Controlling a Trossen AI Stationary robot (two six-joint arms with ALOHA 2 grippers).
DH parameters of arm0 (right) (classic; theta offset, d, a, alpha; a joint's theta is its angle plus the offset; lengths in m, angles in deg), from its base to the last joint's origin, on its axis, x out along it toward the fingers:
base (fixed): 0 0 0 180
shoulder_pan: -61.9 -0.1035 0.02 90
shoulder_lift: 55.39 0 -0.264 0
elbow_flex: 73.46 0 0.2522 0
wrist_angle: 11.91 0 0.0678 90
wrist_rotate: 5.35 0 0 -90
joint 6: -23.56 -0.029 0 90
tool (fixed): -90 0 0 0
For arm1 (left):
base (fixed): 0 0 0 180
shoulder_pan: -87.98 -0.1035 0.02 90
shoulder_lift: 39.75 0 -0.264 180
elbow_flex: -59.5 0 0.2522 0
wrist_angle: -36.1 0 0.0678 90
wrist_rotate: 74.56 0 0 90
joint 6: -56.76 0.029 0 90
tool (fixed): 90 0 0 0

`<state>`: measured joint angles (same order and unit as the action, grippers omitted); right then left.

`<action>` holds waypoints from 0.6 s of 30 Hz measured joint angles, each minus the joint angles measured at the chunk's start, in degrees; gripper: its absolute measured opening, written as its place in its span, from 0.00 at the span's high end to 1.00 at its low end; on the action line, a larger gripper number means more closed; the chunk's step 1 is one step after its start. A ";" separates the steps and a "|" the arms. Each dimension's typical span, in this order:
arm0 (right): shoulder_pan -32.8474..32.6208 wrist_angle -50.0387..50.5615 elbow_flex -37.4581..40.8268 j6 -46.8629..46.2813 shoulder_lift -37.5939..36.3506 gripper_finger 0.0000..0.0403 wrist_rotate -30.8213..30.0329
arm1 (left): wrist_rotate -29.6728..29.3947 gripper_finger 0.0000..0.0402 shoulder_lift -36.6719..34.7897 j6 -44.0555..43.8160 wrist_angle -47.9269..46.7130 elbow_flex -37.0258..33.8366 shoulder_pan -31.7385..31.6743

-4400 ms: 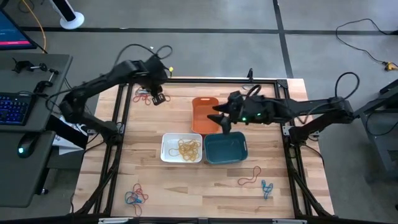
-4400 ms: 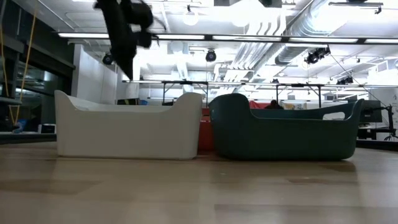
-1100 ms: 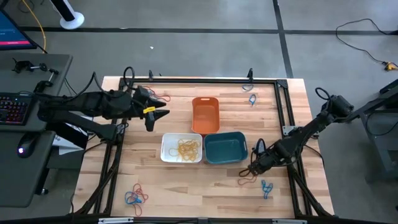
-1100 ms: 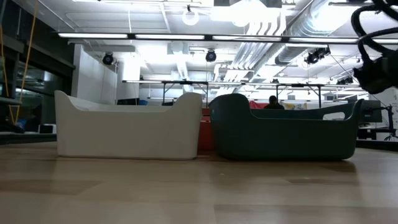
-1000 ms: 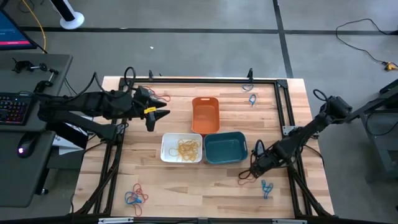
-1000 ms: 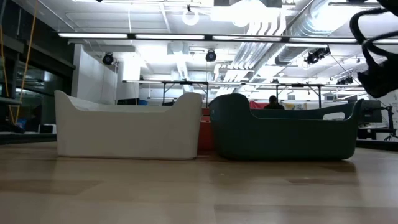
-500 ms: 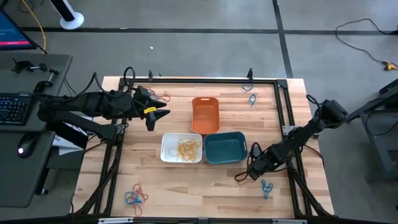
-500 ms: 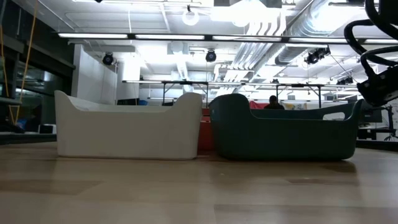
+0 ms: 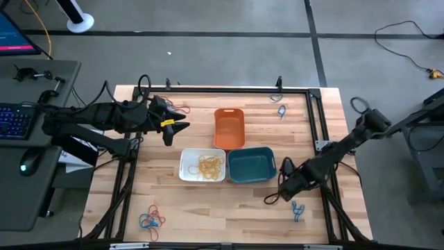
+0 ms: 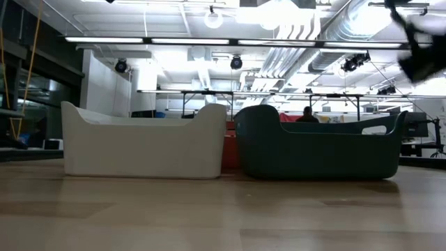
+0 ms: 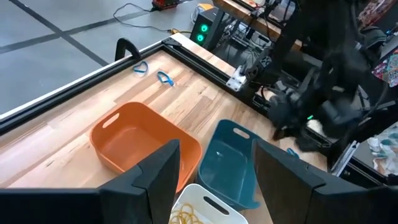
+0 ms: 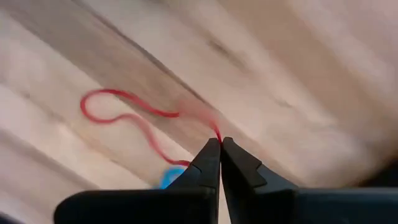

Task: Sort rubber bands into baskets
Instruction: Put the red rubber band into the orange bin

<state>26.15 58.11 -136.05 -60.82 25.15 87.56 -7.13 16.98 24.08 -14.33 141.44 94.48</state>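
Pinching a red rubber band (image 12: 127, 117) in closed right gripper (image 12: 219, 144), low over table (image 9: 208, 208) right of teal basket (image 9: 251, 165). Holding left gripper (image 11: 214, 165) open, idle above far-left area. Partly done: yellow bands (image 9: 210, 165) in white basket (image 9: 187, 164); orange basket (image 9: 229, 128) looks empty. Left: blue band (image 9: 297, 209) nearby, mixed pile (image 9: 150, 219) near-left, red bands (image 9: 182, 109) far-left, blue pair (image 9: 280, 110) far-right.

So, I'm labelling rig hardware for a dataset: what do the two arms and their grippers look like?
Both arms are black, slim and jointed, with looped black cables along them. The left gripper carries a small yellow tag near its tip; its fingers are flat dark plates. The right gripper has dark fingers tapering to narrow points.
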 joint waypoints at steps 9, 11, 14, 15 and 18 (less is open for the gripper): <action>1.88 1.50 -15.99 12.14 -7.24 1.00 -12.99 | -0.09 0.52 0.00 1.27 0.02 0.04 -0.28; 3.83 -1.04 -18.68 17.11 -7.35 1.00 -14.95 | -0.12 0.52 0.00 1.30 0.04 0.04 -0.28; 8.12 -9.10 -20.56 25.45 -6.62 1.00 -15.90 | -0.17 0.52 0.00 1.22 0.06 0.04 -0.26; 9.60 -11.94 -20.68 28.31 -6.20 1.00 -15.81 | -0.17 0.52 0.00 1.11 0.06 0.04 -0.26; 14.94 -21.34 -20.74 37.88 -4.35 1.00 -14.79 | -0.17 0.52 0.00 0.76 0.17 0.04 -0.26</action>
<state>41.09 36.77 -156.79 -22.94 20.80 72.78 -7.30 16.98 24.84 -14.15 141.48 94.22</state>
